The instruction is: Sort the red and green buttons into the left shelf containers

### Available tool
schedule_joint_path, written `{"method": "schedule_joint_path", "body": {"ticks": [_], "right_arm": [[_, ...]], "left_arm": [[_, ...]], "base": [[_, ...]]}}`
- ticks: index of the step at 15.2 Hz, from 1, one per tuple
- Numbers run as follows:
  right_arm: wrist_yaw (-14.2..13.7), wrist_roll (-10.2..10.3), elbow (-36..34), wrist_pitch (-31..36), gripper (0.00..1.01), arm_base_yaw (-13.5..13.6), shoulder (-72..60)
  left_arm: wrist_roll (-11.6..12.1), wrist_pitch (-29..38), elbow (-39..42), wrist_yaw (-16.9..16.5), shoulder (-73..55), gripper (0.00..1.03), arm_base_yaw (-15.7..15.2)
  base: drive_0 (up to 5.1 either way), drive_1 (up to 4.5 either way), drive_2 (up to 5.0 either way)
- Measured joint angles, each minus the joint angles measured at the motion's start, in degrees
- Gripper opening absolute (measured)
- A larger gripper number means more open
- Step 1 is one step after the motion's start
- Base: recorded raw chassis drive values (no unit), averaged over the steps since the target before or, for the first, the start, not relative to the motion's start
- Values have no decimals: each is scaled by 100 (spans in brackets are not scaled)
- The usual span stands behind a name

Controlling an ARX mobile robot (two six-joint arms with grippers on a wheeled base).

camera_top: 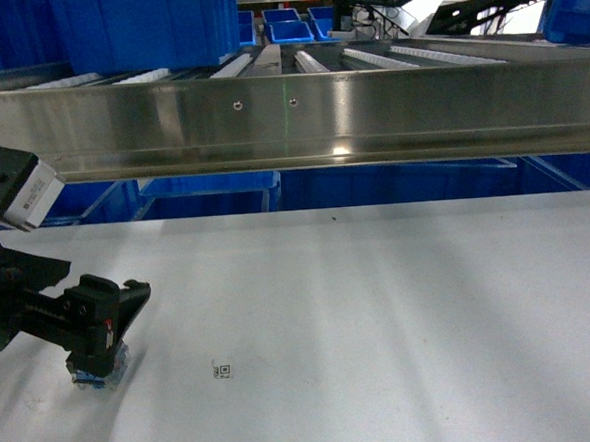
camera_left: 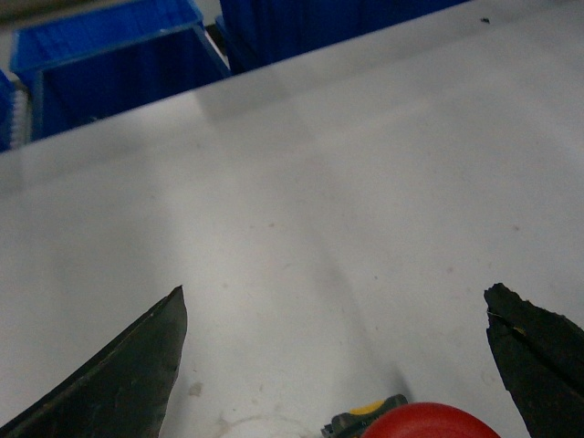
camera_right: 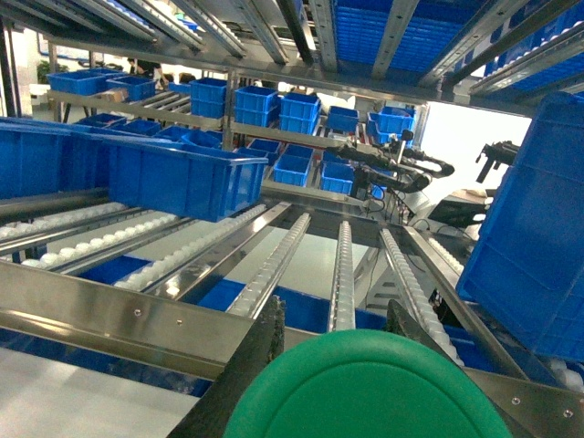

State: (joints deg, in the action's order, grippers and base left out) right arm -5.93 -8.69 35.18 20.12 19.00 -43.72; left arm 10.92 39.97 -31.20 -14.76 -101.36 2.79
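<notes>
Below, red button (camera_left: 429, 422) between spread left fingers (camera_left: 119, 374), green button (camera_right: 365, 388) clamped by right fingers (camera_right: 251, 365).

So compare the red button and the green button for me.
The red button sits low on the white table between wide-open left fingers; the green button is raised at shelf level between the right fingers. Red shows only an edge; green fills the bottom middle of the right wrist view. Both have round caps.

The red button (camera_left: 429, 422) is cut off by the bottom edge in the left wrist view. The green button (camera_right: 365, 388) is cut the same way, with the right gripper's fingertips showing above it. The small marker (camera_top: 222, 370) on the counter (camera_top: 401, 315) is too small to read.
</notes>
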Motion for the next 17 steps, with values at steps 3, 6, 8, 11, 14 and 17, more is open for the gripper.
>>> {"method": "schedule_joint_path", "body": {"ticks": [3, 6, 8, 11, 14, 17], "right_arm": [[0, 0, 0, 0, 26, 0, 0], [-2, 0, 0, -2, 26, 0, -2], [0, 0, 0, 0, 26, 0, 0], [0, 0, 0, 0, 26, 0, -2], [0, 0, 0, -2, 26, 0, -2], [0, 0, 0, 0, 26, 0, -2]], "left_arm": [[-151, -129, -28, -221, -168, 98, -144], [-214, -96, -28, -282, -271, 98, -197], [-214, -111, -24, -450, -380, 98, -188], [-328, -96, -61, -592, -417, 98, -149], [-468, -7, -162, -621, -439, 98, -105], [-498, -149, -190, -570, -435, 87, -122]], "base": [[0, 0, 0], [0, 0, 0], [0, 0, 0], [0, 0, 0], [0, 0, 0], [0, 0, 0]]}}
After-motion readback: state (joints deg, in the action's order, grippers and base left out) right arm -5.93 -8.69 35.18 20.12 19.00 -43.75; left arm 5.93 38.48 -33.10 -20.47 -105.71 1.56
